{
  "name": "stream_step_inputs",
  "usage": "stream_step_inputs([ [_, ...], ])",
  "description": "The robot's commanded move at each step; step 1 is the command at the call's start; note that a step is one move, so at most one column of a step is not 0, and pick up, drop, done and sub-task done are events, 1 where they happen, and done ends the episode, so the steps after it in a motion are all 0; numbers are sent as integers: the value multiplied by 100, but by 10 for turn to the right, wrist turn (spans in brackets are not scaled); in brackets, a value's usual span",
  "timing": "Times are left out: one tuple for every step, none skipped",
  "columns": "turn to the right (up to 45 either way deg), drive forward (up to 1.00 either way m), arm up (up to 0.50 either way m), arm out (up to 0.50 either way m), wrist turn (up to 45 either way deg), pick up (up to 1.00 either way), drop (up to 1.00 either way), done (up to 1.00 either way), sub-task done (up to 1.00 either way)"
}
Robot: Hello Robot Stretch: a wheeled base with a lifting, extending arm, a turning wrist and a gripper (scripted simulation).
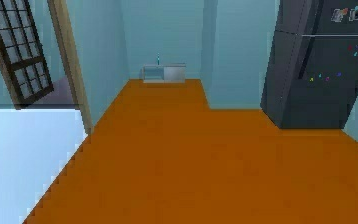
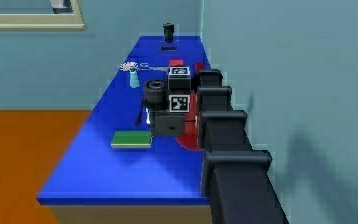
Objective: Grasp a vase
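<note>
Dark stepped arm (image 2: 227,140) bears two black-marked white squares (image 2: 178,86) and dark hand (image 2: 150,90).

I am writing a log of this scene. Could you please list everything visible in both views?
counter: one, blue, along the wall, arm side view
green flat thing: one, green, on the counter, left of the arm
red thing: one, red, on the counter behind the arm
dark cylinder: one, black, counter's far end
small pale thing: one, whitish, near the counter's far end
window frame: one, cream, arm side view's top left
fridge: one, dark grey, forward view's right
door: one, dark with panes, forward view's left
low box: one, light grey, by the far wall
floor: one, orange, both views
arm: one, dark, from the arm side view's bottom edge
gripper: one, dark, at the arm's far end; cannot tell whether it holds anything
</note>
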Motion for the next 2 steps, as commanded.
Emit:
stream_step_inputs([
  [0,0,0,0,180,0,0,0,0],
  [0,0,0,0,0,100,0,0,0],
])
